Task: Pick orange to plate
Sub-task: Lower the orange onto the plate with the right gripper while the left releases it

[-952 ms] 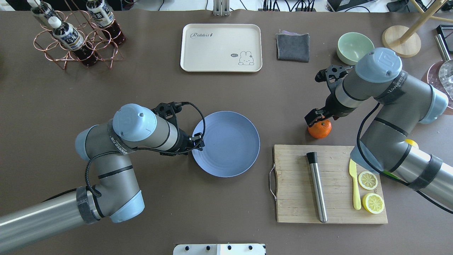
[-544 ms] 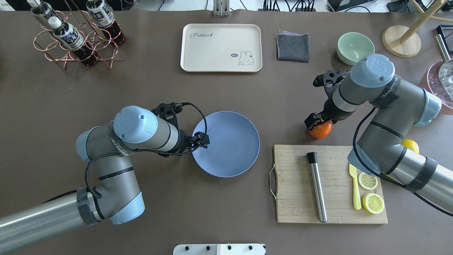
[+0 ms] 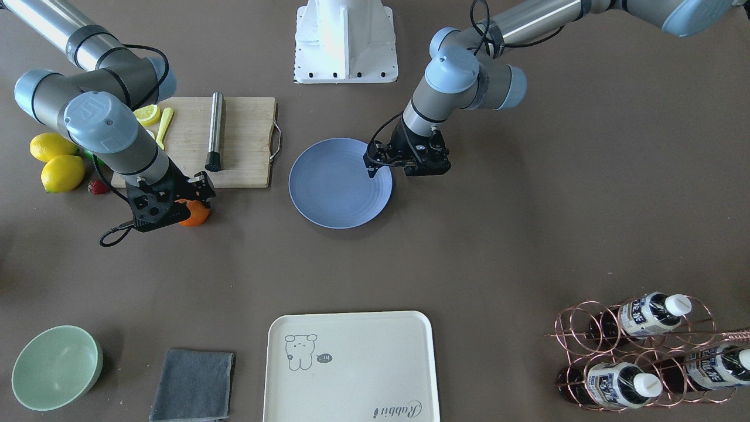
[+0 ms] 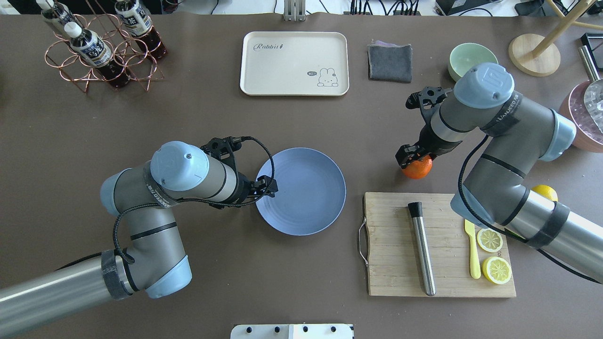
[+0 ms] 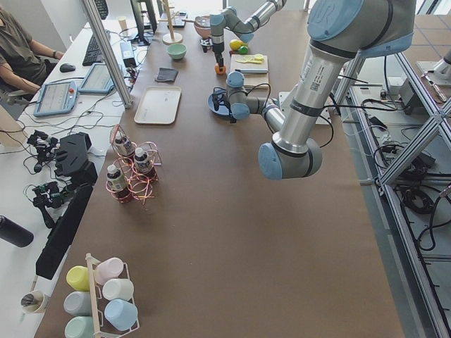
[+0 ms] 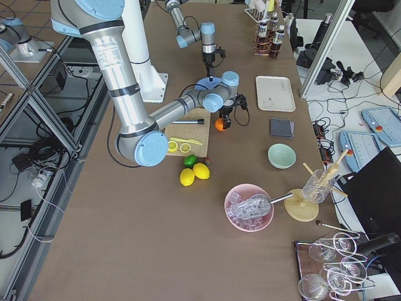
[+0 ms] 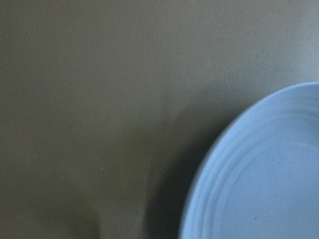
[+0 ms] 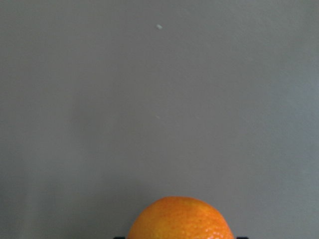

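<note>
Since the overhead frame half a second ago, the right end effector [image 4: 411, 159] and the orange [image 4: 418, 169] have shifted together a little toward the plate [image 4: 306, 197]. The right arm's elbow has swung the same way. The left end effector [image 4: 267, 186] sits at the same spot on the plate's rim.

Overhead: the right end effector is clamped on the orange, with black fingers over the fruit's top and left side. The orange is over bare desk [image 4: 188, 117], just beyond the far edge of the cutting board [image 4: 391, 245] and well apart from the plate, to its right. Whether it rests on the desk or is lifted, I cannot tell. The left end effector hangs at the plate's left rim; I cannot tell whether its fingers are apart or together.

Front-facing: the orange [image 3: 196, 215] is at the view's left, half hidden by the right end effector [image 3: 188, 202], just below the cutting board [image 3: 246, 140]. The plate [image 3: 334, 199] lies mid-desk, with the left end effector [image 3: 375, 164] over its upper right rim.

Left side: the orange [image 5: 220, 70] is a small spot under the far arm, beyond the plate [image 5: 213, 107].

Right side: the near arm's end effector covers the top of the orange [image 6: 219, 125], beside the board; the plate [image 6: 210, 83] lies farther along.

Left wrist: a curved part of the plate [image 7: 259, 174] at lower right, with desk elsewhere.

Right wrist: the orange's top [image 8: 179, 219] sits at bottom centre, with a dark sliver on either side at the frame's edge and grey desk behind.
</note>
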Controlling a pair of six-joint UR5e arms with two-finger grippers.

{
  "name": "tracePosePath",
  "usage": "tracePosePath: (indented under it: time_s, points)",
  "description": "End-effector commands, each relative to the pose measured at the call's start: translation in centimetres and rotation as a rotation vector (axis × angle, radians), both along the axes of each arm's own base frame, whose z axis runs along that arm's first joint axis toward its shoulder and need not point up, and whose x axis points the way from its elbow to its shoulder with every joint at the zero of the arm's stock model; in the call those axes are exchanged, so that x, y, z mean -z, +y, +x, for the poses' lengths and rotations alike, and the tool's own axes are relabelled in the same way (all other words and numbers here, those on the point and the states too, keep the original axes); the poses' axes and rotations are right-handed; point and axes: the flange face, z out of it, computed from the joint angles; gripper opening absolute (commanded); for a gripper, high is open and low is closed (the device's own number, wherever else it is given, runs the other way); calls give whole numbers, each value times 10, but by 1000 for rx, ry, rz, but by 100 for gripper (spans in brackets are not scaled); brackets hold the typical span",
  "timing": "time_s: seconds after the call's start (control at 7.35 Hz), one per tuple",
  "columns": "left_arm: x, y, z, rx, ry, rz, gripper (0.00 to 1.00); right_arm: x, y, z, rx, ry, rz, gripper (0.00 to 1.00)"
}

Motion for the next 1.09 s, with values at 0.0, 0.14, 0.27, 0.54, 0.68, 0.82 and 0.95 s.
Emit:
tracePosePath:
  time_s: [0.0,0.14,0.27,0.54,0.68,0.82,0.95]
  points:
    - [-3,-24,-44,53,12,11,96,112,0,-43,-54,-61,-55,0]
    - [-31,-33,-75,40,-13,18,96,146,15,-68,-77,-92,-91,0]
    - [-52,-50,-103,-1,-46,77,96,168,35,-94,-96,-100,-93,0]
    - [-89,-71,-139,-15,-108,146,97,179,58,-144,-103,-72,-84,0]
    - [-91,-72,-142,-24,-105,144,97,176,63,-161,-106,-47,-67,0]
    - [-91,-72,-142,-23,-107,143,97,169,70,-172,-95,-30,-67,0]
    - [-91,-72,-142,-23,-107,143,97,165,71,-180,-96,-36,-55,0]
